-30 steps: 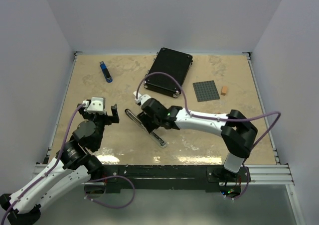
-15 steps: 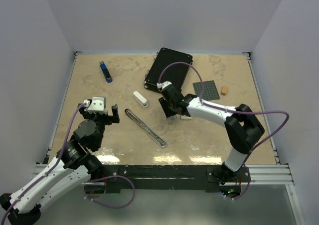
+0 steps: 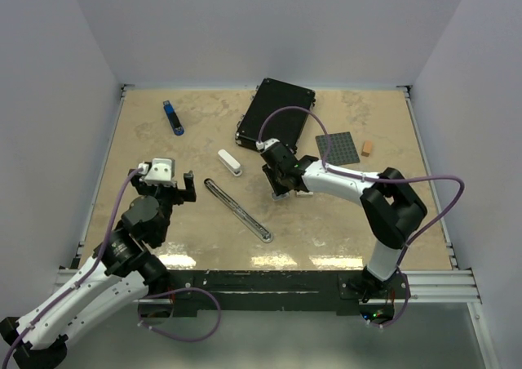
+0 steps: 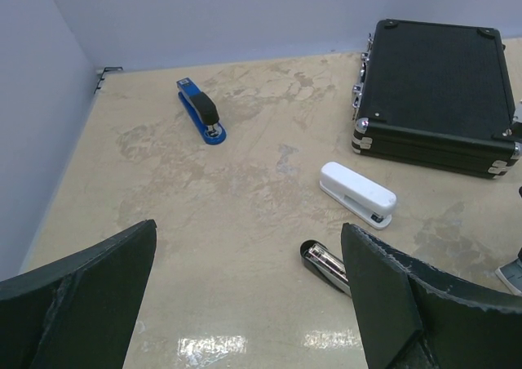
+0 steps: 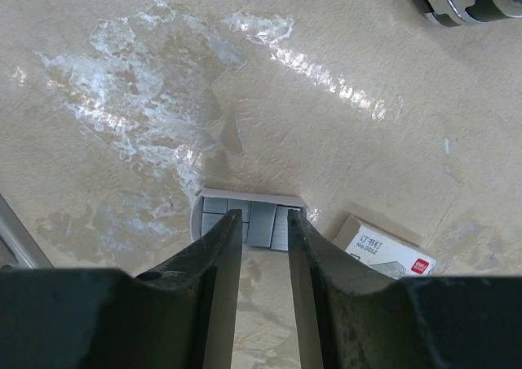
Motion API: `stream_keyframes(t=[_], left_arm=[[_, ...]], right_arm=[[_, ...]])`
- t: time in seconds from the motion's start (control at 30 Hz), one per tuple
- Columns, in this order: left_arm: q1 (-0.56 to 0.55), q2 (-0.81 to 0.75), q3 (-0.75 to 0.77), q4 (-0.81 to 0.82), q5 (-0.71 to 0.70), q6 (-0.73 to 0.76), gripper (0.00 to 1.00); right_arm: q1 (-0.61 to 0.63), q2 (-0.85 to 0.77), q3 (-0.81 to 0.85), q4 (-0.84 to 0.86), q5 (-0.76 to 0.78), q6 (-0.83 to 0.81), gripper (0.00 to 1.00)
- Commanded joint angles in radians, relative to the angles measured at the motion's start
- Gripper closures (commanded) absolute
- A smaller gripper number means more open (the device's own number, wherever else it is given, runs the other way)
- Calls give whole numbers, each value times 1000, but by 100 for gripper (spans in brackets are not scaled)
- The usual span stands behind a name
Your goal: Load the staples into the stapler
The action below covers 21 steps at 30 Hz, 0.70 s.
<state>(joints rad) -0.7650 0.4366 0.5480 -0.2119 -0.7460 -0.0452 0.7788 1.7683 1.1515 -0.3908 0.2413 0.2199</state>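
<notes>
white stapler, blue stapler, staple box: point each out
white stapler (image 4: 357, 193): left wrist view, middle of its top cover.
blue stapler (image 4: 201, 111): left wrist view, on its black top arm.
staple box (image 5: 385, 251): right wrist view, printed top face.

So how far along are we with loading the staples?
Done: the small white cardboard staple box lies beside its pulled-out tray of grey staples. In hand: the right gripper straddles a strip in that tray, fingers narrow; a firm grip isn't clear. To do: carrying staples to the long black-and-chrome stapler rail lying opened flat, then closing it. The left gripper hovers open, empty.
</notes>
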Motion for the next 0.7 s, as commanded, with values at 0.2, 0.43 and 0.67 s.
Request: stream_keyframes(t=[0.2, 0.43, 0.67], left_arm=[[13, 14, 43, 3, 23, -8, 0], [21, 19, 43, 3, 33, -8, 0], [29, 19, 43, 5, 43, -10, 0]], right_arm=[[0, 43, 1, -8, 13, 10, 68], [2, 51, 4, -5, 0, 6, 68], [11, 51, 2, -8, -20, 3, 71]])
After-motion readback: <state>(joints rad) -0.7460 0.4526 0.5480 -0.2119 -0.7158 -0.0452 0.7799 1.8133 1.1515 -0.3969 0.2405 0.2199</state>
